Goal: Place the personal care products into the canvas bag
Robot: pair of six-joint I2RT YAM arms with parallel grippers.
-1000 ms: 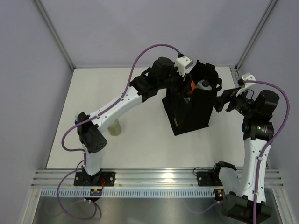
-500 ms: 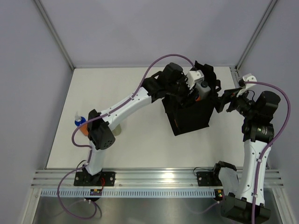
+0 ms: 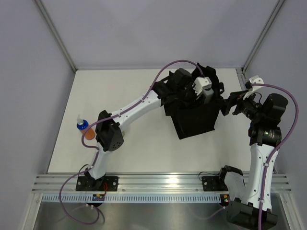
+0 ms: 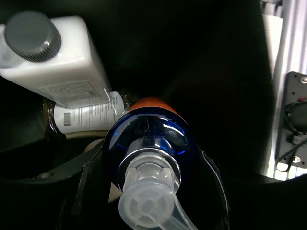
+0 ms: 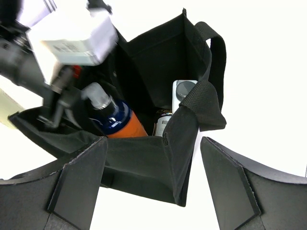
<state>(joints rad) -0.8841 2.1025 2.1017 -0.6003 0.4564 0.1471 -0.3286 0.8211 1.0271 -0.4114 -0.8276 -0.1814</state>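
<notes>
Two orange bottles with blue caps are in sight. The lone orange bottle (image 3: 82,127) stands upright close to the left edge of the bench (image 3: 144,148), well apart from the canvas bag (image 3: 194,120). The bag stands open toward the far right corner. At its right side the right pincer (image 5: 153,184) is spread wide with the bag's wall in front of its fingers; whether they touch it I cannot tell. The left pincer (image 4: 151,171) reaches down into the bag's mouth and grips the held orange bottle (image 5: 125,125) around its blue cap, tilted. Deeper inside lie the white bottle with black cap (image 4: 62,62) and, beneath it, a labelled bottle (image 4: 81,115) of unclear colour.
</notes>
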